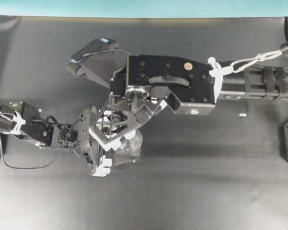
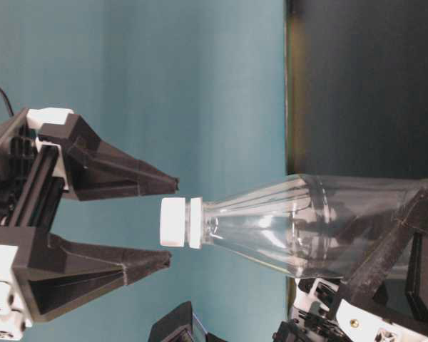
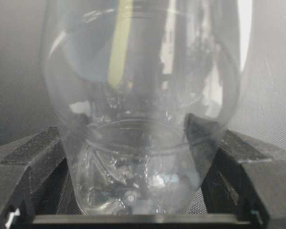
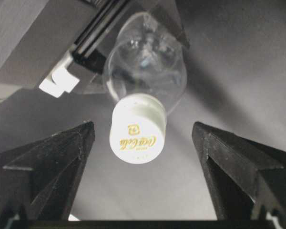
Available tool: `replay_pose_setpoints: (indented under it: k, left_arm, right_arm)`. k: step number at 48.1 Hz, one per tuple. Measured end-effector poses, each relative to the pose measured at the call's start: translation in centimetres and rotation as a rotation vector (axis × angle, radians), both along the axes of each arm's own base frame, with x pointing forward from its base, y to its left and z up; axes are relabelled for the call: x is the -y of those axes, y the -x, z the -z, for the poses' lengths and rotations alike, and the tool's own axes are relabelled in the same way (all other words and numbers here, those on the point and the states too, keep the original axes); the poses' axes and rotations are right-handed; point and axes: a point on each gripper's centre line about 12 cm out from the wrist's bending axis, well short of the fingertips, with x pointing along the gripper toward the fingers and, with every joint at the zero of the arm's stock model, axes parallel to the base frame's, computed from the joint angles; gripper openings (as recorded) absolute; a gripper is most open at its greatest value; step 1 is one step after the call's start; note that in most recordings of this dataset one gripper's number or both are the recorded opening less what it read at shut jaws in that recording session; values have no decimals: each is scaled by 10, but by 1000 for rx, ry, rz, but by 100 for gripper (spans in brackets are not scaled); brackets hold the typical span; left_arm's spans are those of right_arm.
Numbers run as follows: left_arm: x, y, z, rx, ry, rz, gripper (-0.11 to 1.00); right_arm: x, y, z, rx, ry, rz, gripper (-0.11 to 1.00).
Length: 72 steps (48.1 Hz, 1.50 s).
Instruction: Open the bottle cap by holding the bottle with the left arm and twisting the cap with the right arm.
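The clear bottle (image 2: 299,228) stands on the table, and my left gripper (image 1: 116,149) is shut on its lower body. In the left wrist view the bottle (image 3: 138,143) fills the gap between the black fingers (image 3: 224,157). The white cap (image 4: 137,129) with gold lettering is on the neck. My right gripper (image 4: 142,126) is open and faces the cap end-on. Its fingertips (image 2: 167,187) are level with the cap (image 2: 173,222) on either side, with clear gaps and no touch. From overhead the right wrist (image 1: 182,81) hides the cap.
A tiny white scrap (image 1: 242,115) lies on the dark table (image 1: 206,182) to the right of the arms. The left arm's loose cable (image 1: 24,165) trails at the left edge. A teal wall (image 2: 164,85) stands behind.
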Motion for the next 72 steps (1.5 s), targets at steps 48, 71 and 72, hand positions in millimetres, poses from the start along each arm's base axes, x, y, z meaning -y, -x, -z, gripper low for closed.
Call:
replay_pose_setpoints:
  k: [48,71,72]
  left_arm:
    - [-1,1,2,-15,-7,-1,81]
    - [-1,1,2,-14,-12,3,81]
    - [-1,1,2,-14,-12,1,81]
  right_arm:
    - [-1,1,2,52,41,-553,37]
    - [-7,-1,3,145,163,-1175,37]
    - [-7,-1,2,149,167,-1196,37]
